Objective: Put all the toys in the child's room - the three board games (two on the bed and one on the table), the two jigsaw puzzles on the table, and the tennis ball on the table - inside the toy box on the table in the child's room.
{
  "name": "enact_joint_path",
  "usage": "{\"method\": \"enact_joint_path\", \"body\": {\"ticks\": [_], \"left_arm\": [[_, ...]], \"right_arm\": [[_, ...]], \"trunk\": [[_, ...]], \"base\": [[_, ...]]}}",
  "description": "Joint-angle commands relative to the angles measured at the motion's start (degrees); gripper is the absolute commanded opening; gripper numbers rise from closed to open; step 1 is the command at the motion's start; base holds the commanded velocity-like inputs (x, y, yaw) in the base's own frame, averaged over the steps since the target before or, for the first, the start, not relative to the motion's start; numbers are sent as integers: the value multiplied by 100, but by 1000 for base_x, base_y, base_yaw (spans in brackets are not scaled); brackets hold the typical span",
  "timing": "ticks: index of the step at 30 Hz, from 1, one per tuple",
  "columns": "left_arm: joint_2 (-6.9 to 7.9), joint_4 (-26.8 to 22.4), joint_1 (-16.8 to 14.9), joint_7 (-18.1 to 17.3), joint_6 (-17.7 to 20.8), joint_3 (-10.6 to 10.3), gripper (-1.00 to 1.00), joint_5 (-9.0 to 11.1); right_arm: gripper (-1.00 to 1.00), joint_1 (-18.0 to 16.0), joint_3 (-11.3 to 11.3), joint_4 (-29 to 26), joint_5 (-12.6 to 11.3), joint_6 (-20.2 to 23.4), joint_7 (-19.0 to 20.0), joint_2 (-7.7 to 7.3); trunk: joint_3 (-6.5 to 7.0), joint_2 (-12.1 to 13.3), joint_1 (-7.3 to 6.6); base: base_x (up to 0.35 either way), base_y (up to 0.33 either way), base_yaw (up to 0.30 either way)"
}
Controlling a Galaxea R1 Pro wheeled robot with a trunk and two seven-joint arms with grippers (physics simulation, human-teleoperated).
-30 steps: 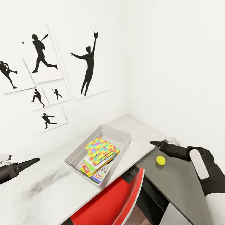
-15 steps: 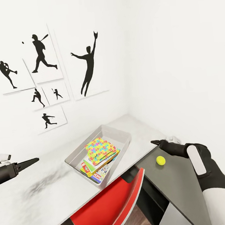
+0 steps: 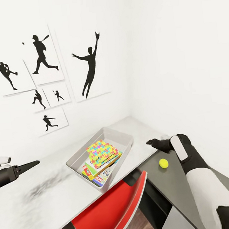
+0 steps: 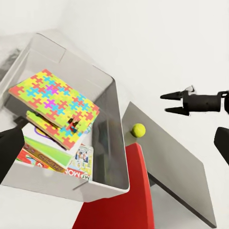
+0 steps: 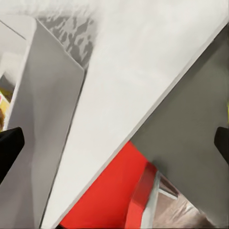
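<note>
We see the toy box (image 3: 124,137) at the centre of the head view, resting on the pale grey top of the table (image 3: 59,194). Inside it, the jigsaw puzzles (image 3: 102,152) lie stacked on top, partly covering the board games (image 3: 94,171), whose printed covers show at the box's lower corner. The tennis ball (image 3: 163,163) sits right of centre on the adjoining dark grey lower section (image 3: 178,189) of the table, outside the toy box and apart from it. The right gripper (image 3: 152,142) is held above the table edge, just above and left of the ball in the frame, not touching it; in the left wrist view the right gripper (image 4: 170,103) appears at the right of the frame with its two fingers parted and nothing between them. The left gripper (image 3: 32,164) points inward from the left edge of the head view, above the table top and well apart from the toy box; we cannot tell how far its fingers are spread. A red chair (image 3: 110,210) stands at the lower centre, tucked against the table. Black silhouette prints (image 3: 47,75) of ball players hang on the white wall at the upper left.
</note>
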Motion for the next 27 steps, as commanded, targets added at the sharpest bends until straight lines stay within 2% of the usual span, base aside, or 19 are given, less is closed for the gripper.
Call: {"method": "enact_joint_path", "body": {"ticks": [1,5,7,11,13,18,27], "left_arm": [[4,-3,-5,-33,62,5,100,-23],[40,3,-5,-33,93,15,100,52],[51,11,-5,-33,146,12,100,207],[59,64,-5,-33,330,-39,100,545],[62,163,-5,-33,370,-51,100,615],[103,369,-11,-33,395,-38,100,680],[186,450,-8,-33,375,-52,100,702]], "right_arm": [[100,-88,2,105,-50,17,-154,25],[100,-447,15,635,-42,-33,-718,94],[100,-576,17,851,-44,-91,-914,101],[100,-737,19,1083,-53,-135,-1074,104],[100,-767,24,1121,-57,-143,-1098,105],[100,-790,27,1126,-58,-144,-1110,94],[100,-791,29,1123,-50,-152,-1117,45]], "trunk": [[-13,-13,3],[-13,-13,3],[-13,-13,3],[-13,-13,3],[-13,-13,3],[-13,-13,3],[-13,-13,3]], "base": [[0,0,0],[0,0,0],[0,0,0],[0,0,0],[0,0,0],[0,0,0],[0,0,0]]}}
